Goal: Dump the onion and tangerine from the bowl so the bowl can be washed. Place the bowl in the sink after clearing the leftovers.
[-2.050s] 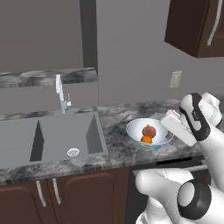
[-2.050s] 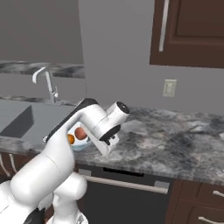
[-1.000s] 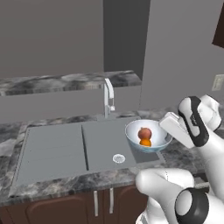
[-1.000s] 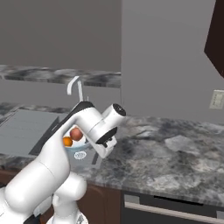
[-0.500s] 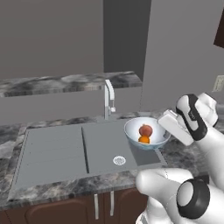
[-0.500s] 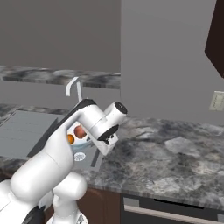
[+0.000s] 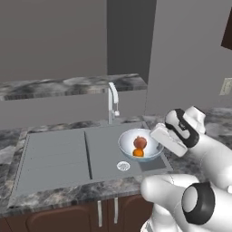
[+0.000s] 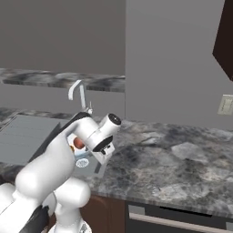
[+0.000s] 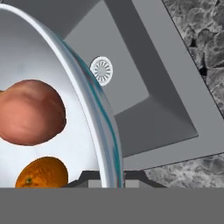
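Note:
My gripper (image 9: 111, 177) is shut on the rim of the white, blue-tinted bowl (image 9: 94, 113), one fingertip (image 9: 135, 176) outside the wall. The bowl (image 7: 128, 138) hangs roughly level above the right part of the grey sink (image 7: 102, 145) basin, just past its drain (image 7: 123, 166). Inside it lie the reddish-brown onion (image 7: 140, 142) and, beside it, the smaller bright orange tangerine (image 7: 138, 152). The hand view looks into the bowl at the onion (image 9: 30, 111) and the tangerine (image 9: 41, 173), with the drain (image 9: 101, 70) below. From the right, my arm hides most of the bowl; the onion (image 8: 78, 143) peeks out.
A curved silver faucet (image 7: 113, 97) stands behind the basin, close to the bowl's far side. The ribbed drainboard (image 7: 52, 156) lies to the left. Speckled grey counter (image 8: 182, 168) stretches to the right, with a wall socket (image 8: 225, 104) above it.
Two seconds ago the base was still driving left, which shifted the views. Since half a second ago the bowl has moved a little left and down over the basin; the grip is unchanged.

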